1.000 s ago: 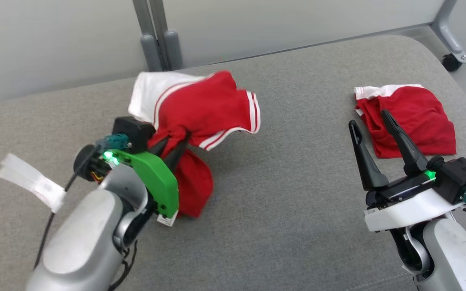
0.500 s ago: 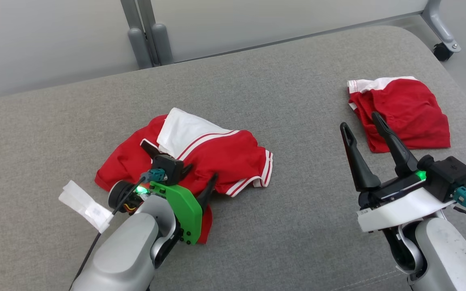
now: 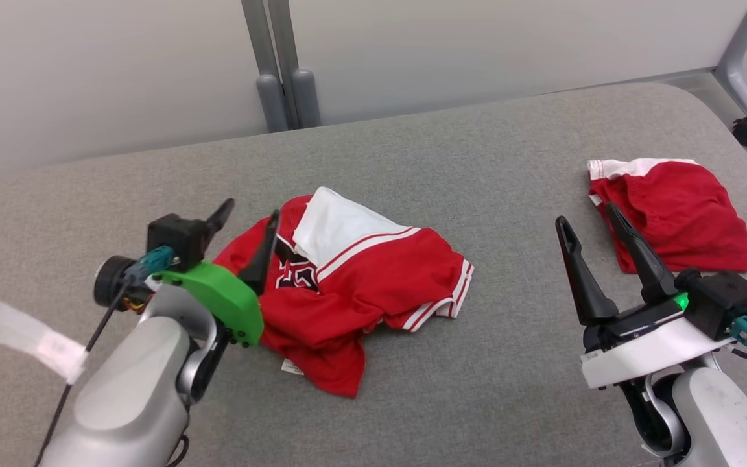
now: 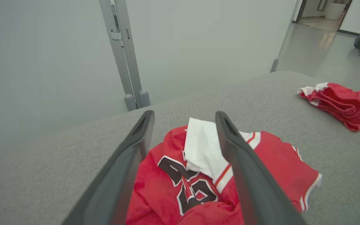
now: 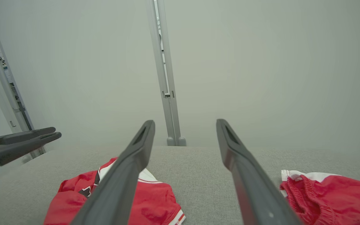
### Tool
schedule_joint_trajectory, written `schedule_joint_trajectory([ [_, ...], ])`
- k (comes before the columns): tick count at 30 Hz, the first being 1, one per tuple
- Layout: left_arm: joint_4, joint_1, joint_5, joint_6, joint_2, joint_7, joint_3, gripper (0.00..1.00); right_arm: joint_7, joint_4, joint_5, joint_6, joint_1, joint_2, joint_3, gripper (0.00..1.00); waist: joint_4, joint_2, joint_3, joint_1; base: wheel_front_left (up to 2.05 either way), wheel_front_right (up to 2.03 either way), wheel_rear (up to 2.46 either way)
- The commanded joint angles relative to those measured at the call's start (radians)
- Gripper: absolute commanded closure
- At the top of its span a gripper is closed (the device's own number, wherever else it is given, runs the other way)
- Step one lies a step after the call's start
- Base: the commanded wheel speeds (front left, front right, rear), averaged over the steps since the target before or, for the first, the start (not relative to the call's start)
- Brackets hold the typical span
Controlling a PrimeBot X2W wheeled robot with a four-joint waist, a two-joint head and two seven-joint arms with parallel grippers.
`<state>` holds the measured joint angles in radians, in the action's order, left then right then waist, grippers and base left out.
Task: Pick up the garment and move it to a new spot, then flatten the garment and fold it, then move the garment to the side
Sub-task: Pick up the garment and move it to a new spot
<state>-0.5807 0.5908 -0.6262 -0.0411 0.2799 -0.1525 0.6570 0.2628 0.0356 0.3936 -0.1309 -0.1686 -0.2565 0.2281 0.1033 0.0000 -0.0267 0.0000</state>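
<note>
Both grippers stood wide open, empty: left gripper (image 3: pixel 252 207) at the left edge of the crumpled red jersey (image 3: pixel 373 272), right gripper (image 3: pixel 585 214) well right of it. Flattening needed opposite-hem pinches, pulled outward.

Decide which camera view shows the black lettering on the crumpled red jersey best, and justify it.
The left wrist view: the lettering appears close, large and mostly unobstructed. The head view shows it small, partly behind the left gripper; the right wrist view catches a dark sliver.

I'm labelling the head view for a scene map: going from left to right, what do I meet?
White tag → left gripper, jaws open → red jersey → red shorts.
</note>
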Motion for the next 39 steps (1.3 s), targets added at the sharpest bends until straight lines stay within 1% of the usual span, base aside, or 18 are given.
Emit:
schedule_joint_trajectory([
  [1, 0.029, -0.035, -0.008, 0.024, 0.022, -0.014, -0.014, 0.00, 0.002, 0.002, 0.004, 0.000, 0.017, -0.002, -0.004, 0.00, -0.023, 0.0000, 0.023, 0.0000, 0.00, 0.00, 0.00],
  [8, 0.214, -0.189, -0.041, 0.143, 0.123, -0.065, -0.117, 0.00, 0.002, 0.011, 0.010, 0.000, 0.049, -0.008, -0.013, 0.00, -0.053, 0.0000, 0.041, 0.0000, 0.00, 0.00, 0.00],
  [12, 0.303, -0.295, -0.061, 0.191, 0.161, -0.091, -0.176, 0.00, 0.002, 0.022, 0.017, 0.000, 0.063, -0.012, -0.017, 0.00, -0.060, 0.0000, 0.047, 0.0000, 0.00, 0.00, 0.00],
  [14, 0.351, -0.342, -0.047, 0.200, 0.180, -0.102, -0.190, 0.00, 0.002, 0.029, 0.019, 0.000, 0.069, -0.012, -0.021, 0.00, -0.063, 0.0000, 0.050, 0.0000, 0.00, 0.00, 0.00],
  [18, 0.438, -0.437, -0.017, 0.232, 0.190, -0.112, -0.231, 0.00, 0.002, 0.042, 0.025, 0.000, 0.079, -0.003, -0.021, 0.00, -0.066, 0.0000, 0.052, 0.0000, 0.00, 0.00, 0.00],
  [21, 0.500, -0.496, 0.005, 0.254, 0.166, -0.113, -0.274, 0.00, 0.002, 0.049, 0.028, 0.000, 0.085, 0.007, -0.025, 0.00, -0.069, 0.0000, 0.054, 0.0000, 0.00, 0.00, 0.00],
  [24, 0.548, -0.550, 0.047, 0.256, 0.129, -0.112, -0.309, 0.00, 0.002, 0.054, 0.032, 0.000, 0.089, 0.015, -0.032, 0.00, -0.071, 0.0000, 0.048, 0.0000, 0.00, 0.00, 0.00],
  [29, 0.546, -0.587, 0.098, 0.221, 0.073, -0.112, -0.337, 0.00, 0.002, 0.068, 0.035, 0.000, 0.085, 0.012, -0.024, 0.00, -0.077, 0.0000, 0.038, 0.0000, 0.00, 0.00, 0.00],
  [34, 0.523, -0.584, 0.133, 0.180, 0.038, -0.113, -0.375, 0.00, 0.002, 0.077, 0.037, 0.000, 0.069, 0.000, -0.013, 0.00, -0.079, 0.0000, 0.034, 0.0000, 0.00, 0.00, 0.00],
  [39, 0.510, -0.584, 0.159, 0.152, 0.018, -0.113, -0.396, 0.00, 0.002, 0.084, 0.041, 0.000, 0.063, -0.006, -0.005, 0.00, -0.078, 0.0000, 0.031, 0.0000, 0.00, 0.00, 0.00],
])
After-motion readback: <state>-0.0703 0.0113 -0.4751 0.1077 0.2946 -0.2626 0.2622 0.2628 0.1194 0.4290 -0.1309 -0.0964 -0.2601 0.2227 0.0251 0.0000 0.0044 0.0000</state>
